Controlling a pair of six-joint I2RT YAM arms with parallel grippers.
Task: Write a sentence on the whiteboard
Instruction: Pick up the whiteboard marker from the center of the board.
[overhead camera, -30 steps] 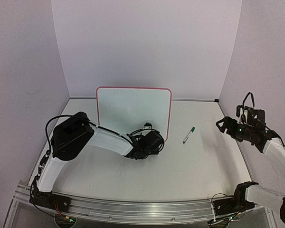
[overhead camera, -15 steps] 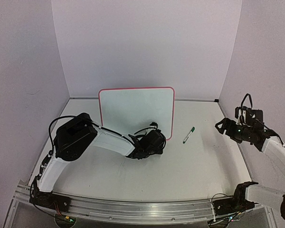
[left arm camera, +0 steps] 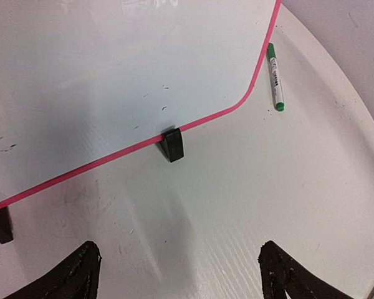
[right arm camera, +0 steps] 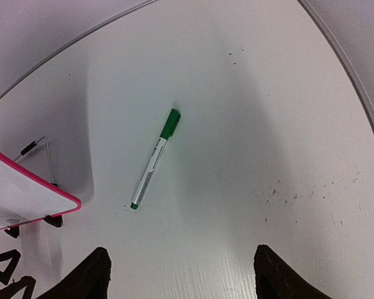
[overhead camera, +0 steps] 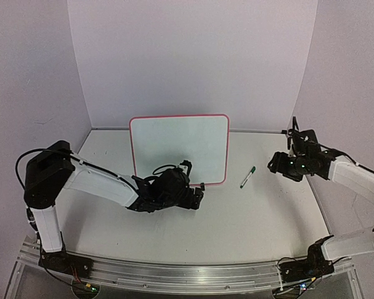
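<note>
both claws open and empty, board blank, marker loose on the tabletop

the board (overhead camera: 177,146) stands upright just ahead of the left claw (left arm camera: 177,274), one black foot (left arm camera: 172,145) right in front of the spread fingers; no sentence shows on it. the marker (right arm camera: 154,161) lies flat ahead of the right claw (right arm camera: 181,274), its broad green end farther off, beside the board's corner. it looks light, stiff and smooth, likely to roll or slip, so a pinch mid-barrel, across its length, seems best. the board looks light too and may tip under pen pressure. the barrel's print is too small to read.
</note>
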